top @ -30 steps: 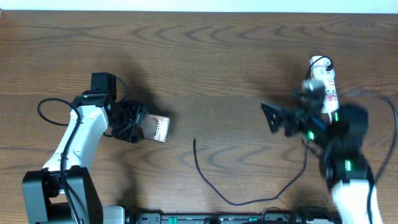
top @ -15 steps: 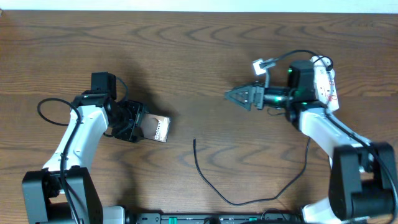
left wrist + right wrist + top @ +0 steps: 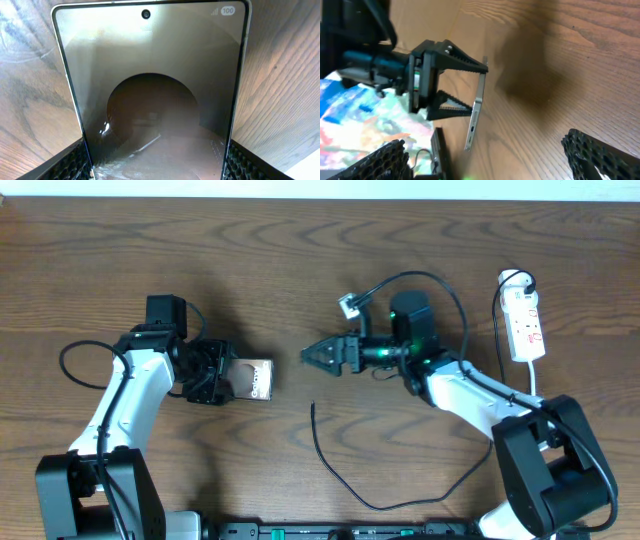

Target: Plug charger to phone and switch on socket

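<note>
Right arm has swung off the socket (image 3: 524,320) side and now reaches across mid-table toward the phone (image 3: 258,380). A second ago it was bunched up next to the strip. Right gripper (image 3: 312,356) is released: its fingers (image 3: 385,160) are spread wide in the wrist view with nothing between them.

Left gripper (image 3: 228,380) hasn't budged. It's clenched on the phone at one short end and holds it just off the table (image 3: 300,260), roughly flat, free end pointing at the right arm. Right wrist view shows the phone edge-on with a port slot facing it.

Charger (image 3: 383,506) lies untouched on the wood. Its tip is just below the right gripper, and the rest loops toward the front edge and off under the right arm. Can't tell if the far end is in the socket.

My read: socket side is left alone for now. The right arm looks set to grab the phone, so plugging hasn't started and the switch step is still to come.
</note>
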{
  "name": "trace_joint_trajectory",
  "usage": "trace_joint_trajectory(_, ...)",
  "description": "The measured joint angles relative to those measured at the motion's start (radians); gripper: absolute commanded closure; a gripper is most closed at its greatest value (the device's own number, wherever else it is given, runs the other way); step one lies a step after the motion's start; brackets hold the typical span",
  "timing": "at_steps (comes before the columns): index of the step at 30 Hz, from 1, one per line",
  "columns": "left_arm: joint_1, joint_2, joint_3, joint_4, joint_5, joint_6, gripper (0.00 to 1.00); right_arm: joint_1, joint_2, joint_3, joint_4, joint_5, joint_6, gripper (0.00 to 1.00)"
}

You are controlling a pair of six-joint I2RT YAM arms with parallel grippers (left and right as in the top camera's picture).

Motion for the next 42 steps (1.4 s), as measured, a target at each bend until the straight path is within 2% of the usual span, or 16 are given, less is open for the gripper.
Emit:
trace_joint_trajectory(7, -0.036, 0.000, 0.000, 0.020, -0.002, -0.131, 0.93, 0.067, 0.000, 0.000, 0.000, 0.133, 0.004, 0.01)
trace_joint_trajectory(13, -0.124, 0.000, 0.000, 0.120, -0.001, -0.178, 0.93, 0.105, 0.000, 0.000, 0.000, 0.168, 0.004, 0.01)
trace_joint_trajectory(17, -0.164, 0.000, 0.000, 0.128, 0.000, -0.205, 0.92, 0.122, 0.000, 0.000, -0.001, 0.177, 0.004, 0.01)
trace_joint_trajectory(28, -0.203, 0.000, 0.000, 0.155, 0.012, -0.232, 0.92, 0.126, 0.000, 0.000, -0.002, 0.181, 0.004, 0.01)
trace_joint_trajectory(34, -0.203, 0.000, 0.000, 0.218, 0.074, -0.263, 0.93, 0.126, 0.000, 0.000, -0.002, 0.182, 0.004, 0.01)
trace_joint_trajectory(42, -0.210, 0.000, 0.000, 0.224, 0.144, -0.268, 0.92, 0.126, 0.000, 0.000, -0.002, 0.182, 0.004, 0.01)
